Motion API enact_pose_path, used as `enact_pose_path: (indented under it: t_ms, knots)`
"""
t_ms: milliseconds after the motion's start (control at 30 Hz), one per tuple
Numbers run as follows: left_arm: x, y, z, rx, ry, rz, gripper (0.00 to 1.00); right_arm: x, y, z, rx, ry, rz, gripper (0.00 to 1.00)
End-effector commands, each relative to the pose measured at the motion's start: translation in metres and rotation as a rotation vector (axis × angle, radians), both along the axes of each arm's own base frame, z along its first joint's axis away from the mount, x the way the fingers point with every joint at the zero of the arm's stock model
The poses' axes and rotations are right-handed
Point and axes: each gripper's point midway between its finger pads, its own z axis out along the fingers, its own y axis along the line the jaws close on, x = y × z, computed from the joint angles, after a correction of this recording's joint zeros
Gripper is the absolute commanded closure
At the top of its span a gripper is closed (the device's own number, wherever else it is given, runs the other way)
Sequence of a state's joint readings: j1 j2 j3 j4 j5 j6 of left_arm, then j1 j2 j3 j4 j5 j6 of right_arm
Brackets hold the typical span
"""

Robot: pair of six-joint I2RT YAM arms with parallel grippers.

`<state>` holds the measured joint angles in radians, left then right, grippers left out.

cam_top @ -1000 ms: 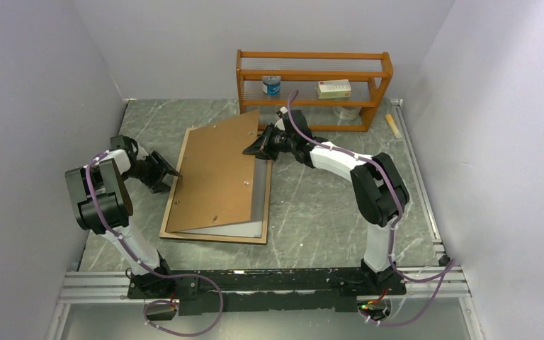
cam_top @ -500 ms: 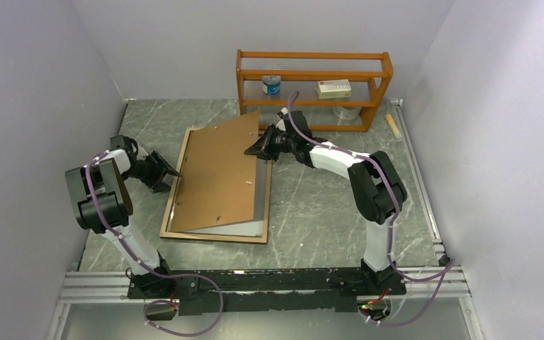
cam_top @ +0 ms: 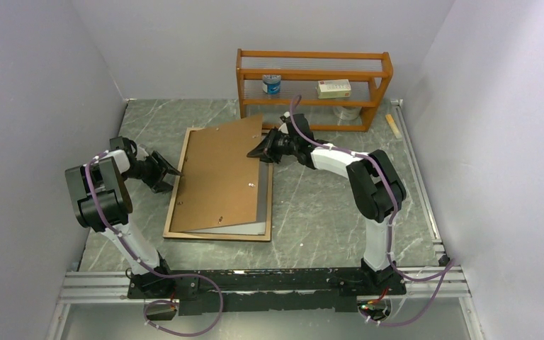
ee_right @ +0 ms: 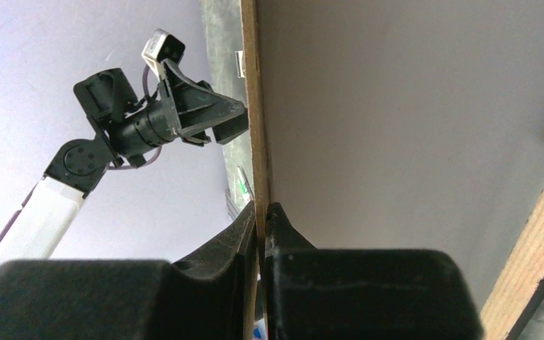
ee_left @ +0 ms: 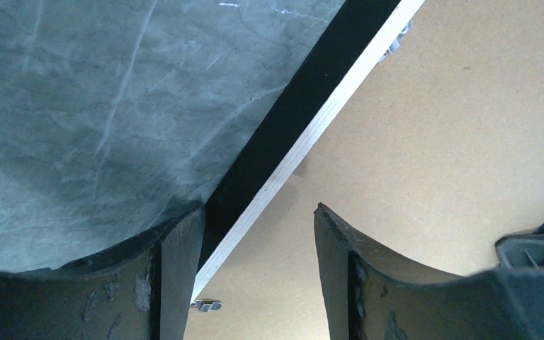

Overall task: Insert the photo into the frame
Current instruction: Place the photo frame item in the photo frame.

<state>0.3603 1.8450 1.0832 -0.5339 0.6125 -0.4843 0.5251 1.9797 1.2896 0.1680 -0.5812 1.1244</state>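
The frame (cam_top: pixel 212 236) is laid back-up on the desk (cam_top: pixel 319 205), light wood rim uppermost, so that its recess is open for loading; a pale sheet, judged to be the photo (cam_top: pixel 244 228) lying white side up, is seen inside that recess along the near and right rails; its printed face cannot be seen; the brown backing sheet (cam_top: pixel 219 177) is propped over it like a half-shut lid, its left edge down at the frame's left rail and its right edge lifted clear; that raised edge is pinched near its far corner by the right gripper (cam_top: pixel 257 151), whose jaws are pressed together on the thin board with scarcely a gap, as the right wrist view shows; a hold at the very edge is judged to be chosen so that the board can be hinged down without the jaws being trapped beneath it; the left gripper (cam_top: pixel 168 172) is set at the frame's left rail, its jaws standing apart with nothing clamped; in the left wrist view the black-and-wood rail is seen passing between them, close beside one finger; it is judged to be posted there as a stop, so that the frame is not shoved leftward while the board is lowered; the step in hand is judged to be the closing of the backing over the photo; the board is seen slightly askew to the frame, so a catch on the rim is to be feared unless it is squared first
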Motion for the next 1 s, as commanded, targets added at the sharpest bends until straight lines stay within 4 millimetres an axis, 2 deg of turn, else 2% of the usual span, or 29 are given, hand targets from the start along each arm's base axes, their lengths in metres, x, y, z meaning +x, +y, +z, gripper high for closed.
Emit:
enact_pose_path:
  t_ms: [0,200,300,533,667,867,967]
  knots:
    - [-0.002,-0.025,0.01,-0.132,-0.012,-0.026,0.38,0.0,0.001,-0.004,0.017,0.005,-0.014,0.9]
    - [-0.006,-0.019,0.005,-0.089,0.012,-0.021,0.36,0.004,-0.006,-0.01,-0.07,-0.013,-0.016,0.71]
    - [-0.005,-0.017,0.007,-0.072,0.012,-0.019,0.34,0.008,-0.011,-0.01,-0.128,-0.032,-0.015,0.58]
    - [-0.006,-0.006,0.011,0.003,0.018,-0.024,0.27,-0.001,-0.032,-0.03,-0.313,0.007,-0.012,0.23]
    - [-0.005,-0.006,0.011,0.006,0.012,-0.043,0.24,0.001,-0.054,-0.031,-0.466,0.002,-0.036,0.15]
    - [-0.009,-0.007,0.009,0.004,0.019,-0.068,0.23,-0.006,-0.097,-0.034,-0.666,-0.057,-0.08,0.1]
    - [-0.013,-0.011,0.008,-0.009,0.022,-0.075,0.25,-0.014,-0.105,-0.041,-0.696,-0.086,-0.047,0.1]
